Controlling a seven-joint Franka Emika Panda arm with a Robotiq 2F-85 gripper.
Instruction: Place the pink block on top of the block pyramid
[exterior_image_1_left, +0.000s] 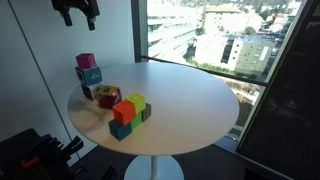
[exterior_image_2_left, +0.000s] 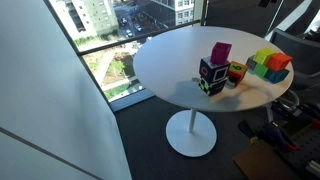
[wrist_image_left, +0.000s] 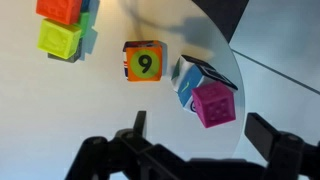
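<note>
A: Pink block (exterior_image_1_left: 86, 61), where is it?
B: On top of a light blue cube (exterior_image_1_left: 90, 75), near the edge of the round white surface (exterior_image_1_left: 190, 100).
A: And the pyramid (exterior_image_1_left: 130, 112)?
B: Apart from it. A cube with a 9 (wrist_image_left: 145, 62) lies between them.
A: The pincer (exterior_image_1_left: 78, 20)?
B: High above the pink block, fingers wide apart, holding nothing.

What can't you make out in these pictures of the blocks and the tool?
- Tool: exterior view, cut off by the top edge.
- Block pyramid: wrist view, cropped by the top edge; lower cubes hidden under the top ones.
- Light blue cube: wrist view, partly covered by the pink block.
- Face markings on the cubes: too small in both exterior views.
</note>
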